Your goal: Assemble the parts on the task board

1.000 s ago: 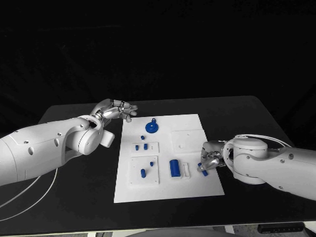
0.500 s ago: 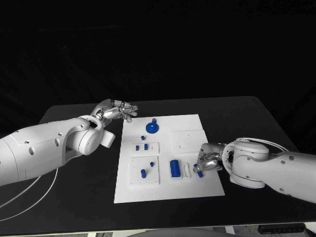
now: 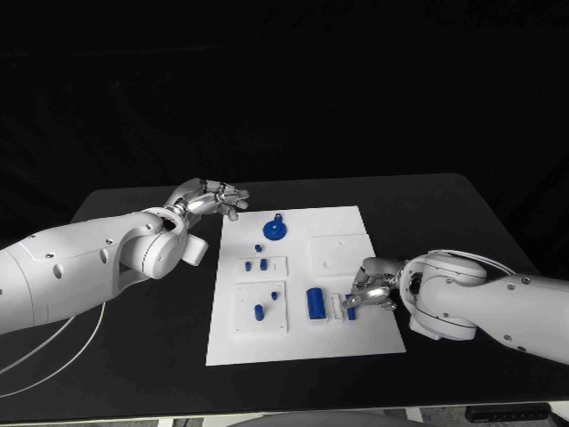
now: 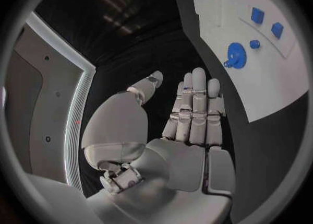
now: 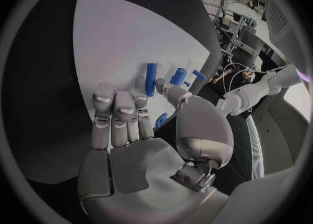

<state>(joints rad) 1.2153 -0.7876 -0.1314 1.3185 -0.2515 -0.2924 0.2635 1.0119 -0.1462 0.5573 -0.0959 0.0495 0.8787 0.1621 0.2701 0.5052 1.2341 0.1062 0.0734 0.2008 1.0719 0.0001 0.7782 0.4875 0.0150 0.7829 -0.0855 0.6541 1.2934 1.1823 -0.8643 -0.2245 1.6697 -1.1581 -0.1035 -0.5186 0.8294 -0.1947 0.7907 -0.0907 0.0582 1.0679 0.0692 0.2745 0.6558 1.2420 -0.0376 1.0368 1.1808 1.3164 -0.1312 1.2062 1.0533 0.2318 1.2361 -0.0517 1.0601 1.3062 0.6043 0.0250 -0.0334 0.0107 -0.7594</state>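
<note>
The white task board (image 3: pixel 348 222) lies in the middle of the table. On it are a round blue part with a stem (image 3: pixel 273 231), a blue cylinder (image 3: pixel 316 302) and several small blue pieces (image 3: pixel 258 311). My right hand (image 3: pixel 372 292) hovers over the board's right edge, beside the cylinder, and pinches a small blue part (image 3: pixel 351 311) between thumb and fingers. That small blue part (image 5: pixel 161 120) sits by the fingertips in the right wrist view, with the cylinder (image 5: pixel 151 79) beyond. My left hand (image 3: pixel 215 200) holds nothing, fingers apart, off the board's far left corner; the round part (image 4: pixel 235 56) lies ahead of it.
The black table (image 3: pixel 452 213) has bare room to the right of the board and behind it. My left forearm (image 3: pixel 105 258) lies along the table's left side. The board (image 4: pixel 261 78) has raised white blocks (image 3: pixel 260 307) holding the small pieces.
My right hand has moved a little to the left over the board with the small blue part, closer to the blue cylinder. The left hand has stayed put.
</note>
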